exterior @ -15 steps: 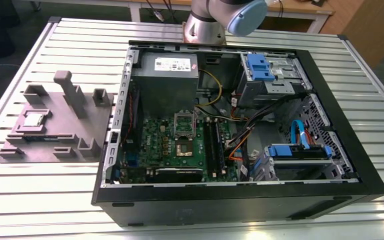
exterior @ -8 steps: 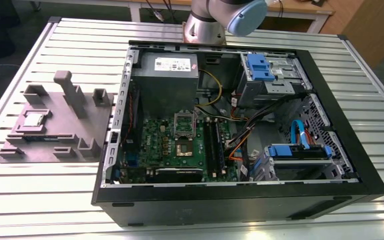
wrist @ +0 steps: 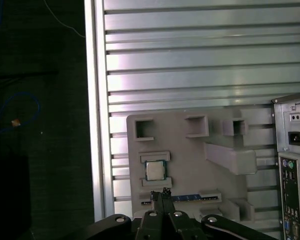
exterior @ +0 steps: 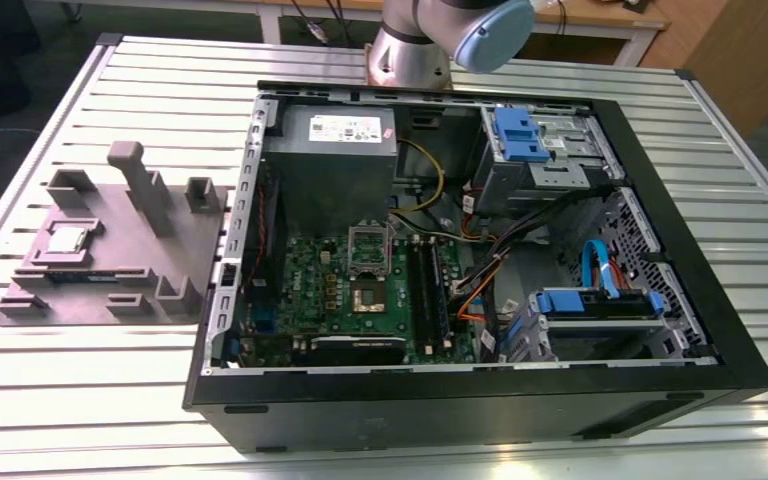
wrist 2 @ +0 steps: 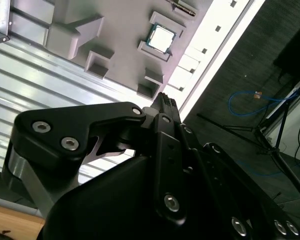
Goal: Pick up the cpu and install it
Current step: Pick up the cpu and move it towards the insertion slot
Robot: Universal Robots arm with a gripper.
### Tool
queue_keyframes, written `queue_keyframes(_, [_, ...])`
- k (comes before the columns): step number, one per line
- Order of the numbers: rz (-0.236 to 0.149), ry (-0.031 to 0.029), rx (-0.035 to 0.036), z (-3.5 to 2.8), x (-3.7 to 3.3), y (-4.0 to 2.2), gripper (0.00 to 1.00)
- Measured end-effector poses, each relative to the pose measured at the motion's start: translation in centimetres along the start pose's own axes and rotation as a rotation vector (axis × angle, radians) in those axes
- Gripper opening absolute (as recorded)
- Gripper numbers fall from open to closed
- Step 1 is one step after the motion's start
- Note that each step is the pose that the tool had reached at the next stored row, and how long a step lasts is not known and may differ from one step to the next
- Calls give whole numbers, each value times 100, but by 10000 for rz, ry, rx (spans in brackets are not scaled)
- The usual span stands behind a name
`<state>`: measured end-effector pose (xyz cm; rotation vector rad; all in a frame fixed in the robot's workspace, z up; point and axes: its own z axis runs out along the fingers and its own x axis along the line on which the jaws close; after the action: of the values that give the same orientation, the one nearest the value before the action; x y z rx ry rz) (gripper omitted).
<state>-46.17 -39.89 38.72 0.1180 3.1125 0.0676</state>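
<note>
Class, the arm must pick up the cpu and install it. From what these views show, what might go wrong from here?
1. The cpu sits low between raised ridges of the grey fixture. The gripper is apart from it with jaws closed, so a misaligned descent might hit a ridge or the chip.
2. The socket lies deep inside the case beside loose cables, which the arm might snag.

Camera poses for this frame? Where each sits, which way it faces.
Exterior view: high, off-robot, looking down on the open computer case and grey fixture; an arm joint shows.
First wrist view: on the wrist, looking down past the claw at the cpu.
Second wrist view: on the wrist, looking slantwise over the claw at fixture and floor.
Shared: all show the cpu seated in the fixture.
</note>
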Motion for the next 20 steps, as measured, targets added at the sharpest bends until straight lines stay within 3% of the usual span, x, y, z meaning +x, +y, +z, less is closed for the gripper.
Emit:
queue_keyframes(12, [0,0,0,0,-9,1,10])
queue_keyframes(15, [-18,0,-1,2,-9,1,16])
queue_keyframes(16, [-53,2,0,3,-10,0,24])
queue_keyframes(20, [-482,21,-12,23,-9,-1,24])
